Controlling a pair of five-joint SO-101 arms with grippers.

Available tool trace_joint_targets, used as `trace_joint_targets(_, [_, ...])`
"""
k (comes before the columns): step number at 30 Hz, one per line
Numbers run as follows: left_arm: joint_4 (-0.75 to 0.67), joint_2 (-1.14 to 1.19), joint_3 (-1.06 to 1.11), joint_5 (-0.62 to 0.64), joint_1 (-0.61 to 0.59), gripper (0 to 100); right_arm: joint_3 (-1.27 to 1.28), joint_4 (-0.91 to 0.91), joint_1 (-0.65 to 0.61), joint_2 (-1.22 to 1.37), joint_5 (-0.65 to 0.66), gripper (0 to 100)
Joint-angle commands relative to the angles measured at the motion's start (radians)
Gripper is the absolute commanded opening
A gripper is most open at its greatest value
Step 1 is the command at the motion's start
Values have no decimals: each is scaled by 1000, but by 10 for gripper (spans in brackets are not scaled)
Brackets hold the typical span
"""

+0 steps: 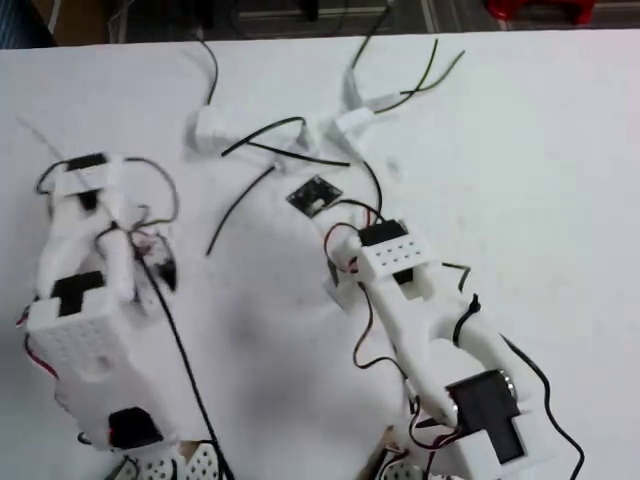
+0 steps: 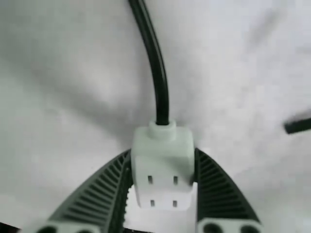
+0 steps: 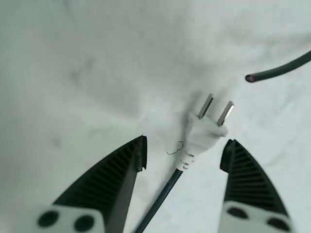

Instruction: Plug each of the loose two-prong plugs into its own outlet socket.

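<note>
**Take the plug by its body, clear of the prongs**

Your right gripper (image 3: 186, 144) hangs wide open just over the table (image 3: 73, 58). The white two-prong plug (image 3: 204, 131) lies flat between its fingers, nearer to one finger than the other. The prongs (image 3: 216, 109) point away from the wrist, and the plug's dark cable (image 3: 160, 194) runs back under it.

Your left gripper (image 2: 163, 154) is clamped on a white outlet socket (image 2: 163, 182), whose slots face the wrist camera.

Before you close, shift sideways so the plug sits midway. Otherwise the nearer finger will likely touch first and spin the plug. Pinch the moulded body behind the prongs and leave the metal fully exposed for insertion. Close gently, since the light plug may slide on the smooth tabletop. Hold the socket level so the prongs can later meet one pair of slots squarely.
</note>
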Motion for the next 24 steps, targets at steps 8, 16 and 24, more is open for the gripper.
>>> trace_joint_targets(8, [-98,-278,-6,336,438,23,-40,82,166,-125,2,254])
trace_joint_targets(16, [-267,-191,-8,465,552,23,-35,116,257,-229,2,254])
trace_joint_targets(24, [-374,-28,-11,454,499,24,18,73,183,-229,5,254])
